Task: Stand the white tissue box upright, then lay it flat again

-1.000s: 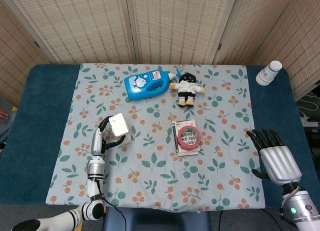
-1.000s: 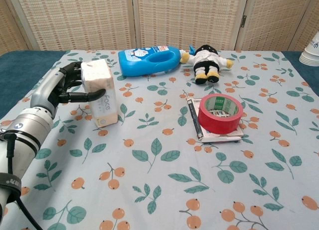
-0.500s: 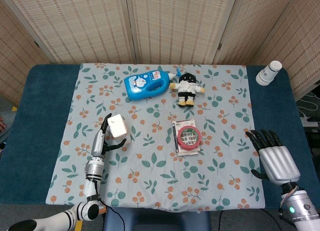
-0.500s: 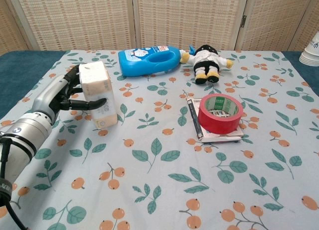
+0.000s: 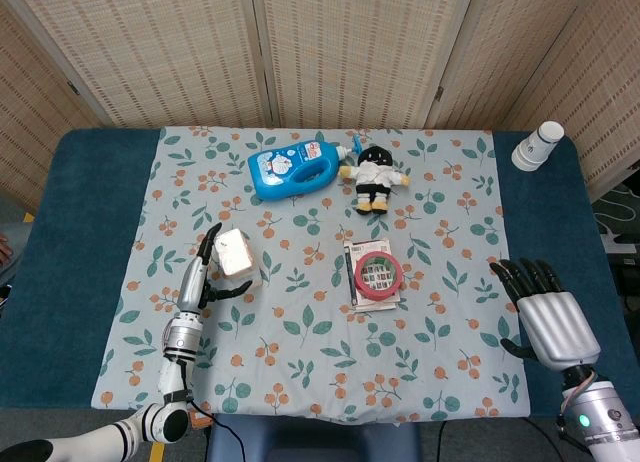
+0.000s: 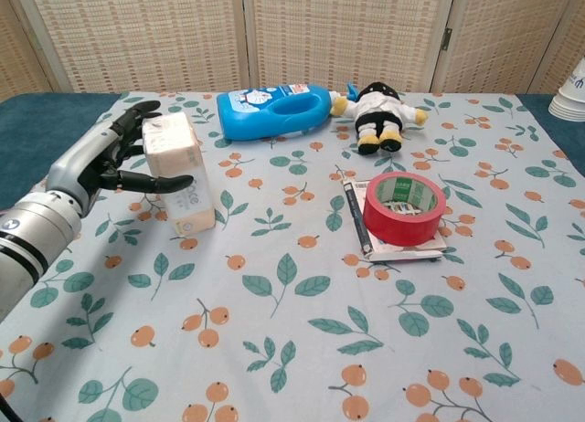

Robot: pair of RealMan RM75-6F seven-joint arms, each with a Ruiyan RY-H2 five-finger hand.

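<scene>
Box (image 6: 180, 173) upright on its short end, toward the left edge of the tabletop (image 5: 60, 232), well apart from the tape (image 6: 403, 208). Left hand (image 6: 114, 157) at its side, thumb across the front, fingers (image 6: 135, 121) extended behind the top (grip looks loose; firm clamping not discernible). Right hand (image 5: 547, 317) spread, empty, near the right edge. Best tipped slowly about the bottom edge, steadied until flat.

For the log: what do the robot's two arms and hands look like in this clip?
Both are silver-grey metal with black fingers. The left hand joins a ribbed silver forearm with black bands; a thin black cable trails below it in the head view. The right hand has a broad, ridged silver back, and its wrist carries a small green light.
</scene>
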